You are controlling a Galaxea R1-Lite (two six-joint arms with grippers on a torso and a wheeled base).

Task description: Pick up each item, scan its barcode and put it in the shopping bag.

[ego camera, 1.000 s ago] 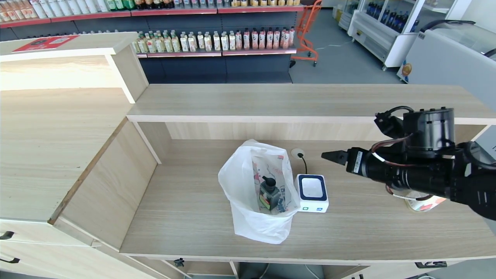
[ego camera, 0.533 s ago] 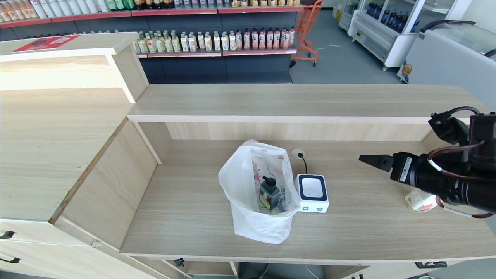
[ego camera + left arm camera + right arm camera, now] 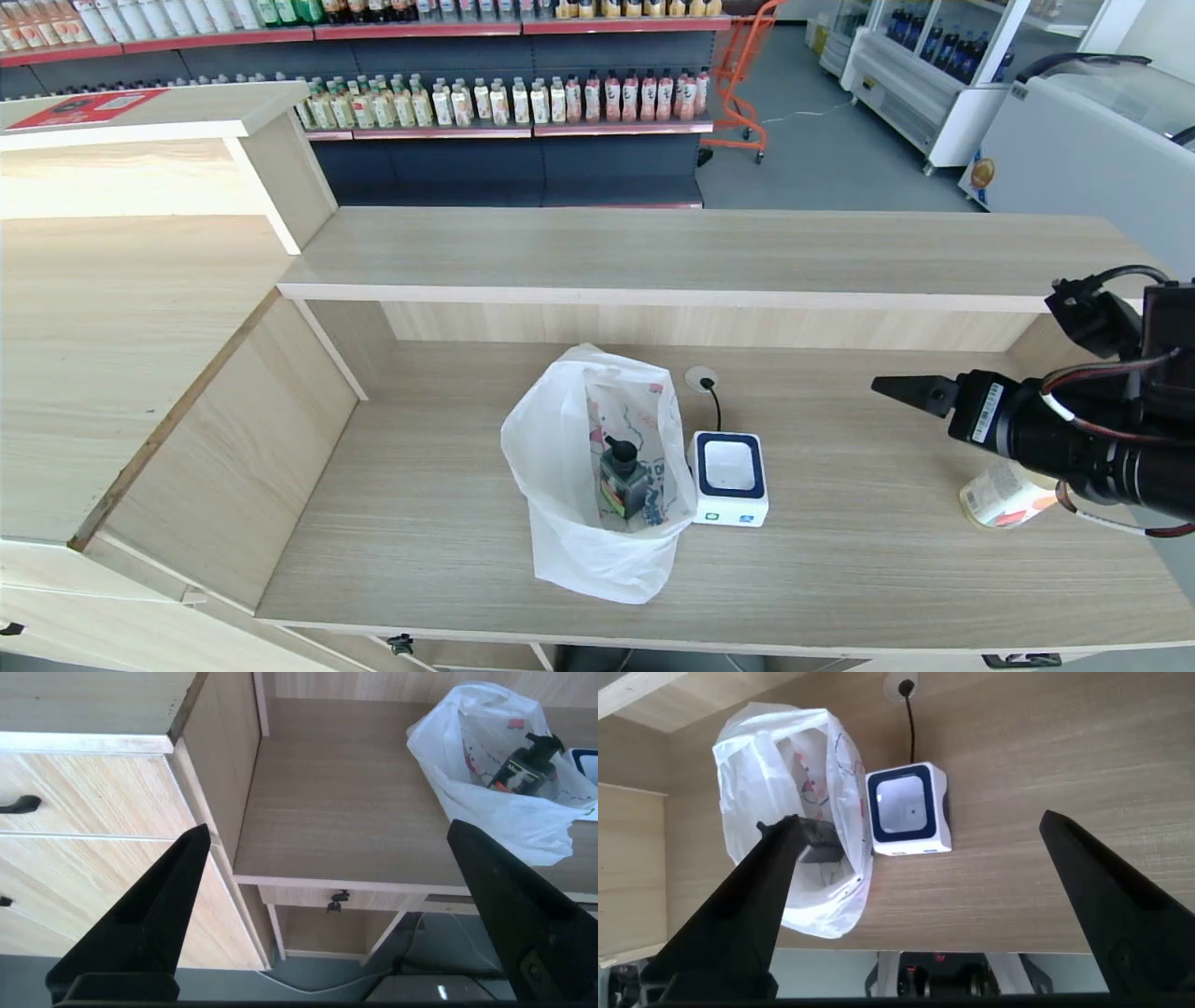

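The right fingers (image 3: 738, 924), spread wide apart and gripping nothing, are hovering above the right end of the wooden counter (image 3: 840, 560), tips pointing toward the robot's left. A white-labelled container (image 3: 1001, 493) is resting on the counter below and behind those tips, under the wrist and clear of them. Well off to the left, a white scanner (image 3: 730, 467) is sitting just beside the shopping bag (image 3: 560, 485), which is standing open with a dark pump bottle (image 3: 621, 471) inside. The left fingers (image 3: 159, 915), likewise spread and empty, are hanging off the counter's near-left corner, above the drawer fronts (image 3: 84, 887).
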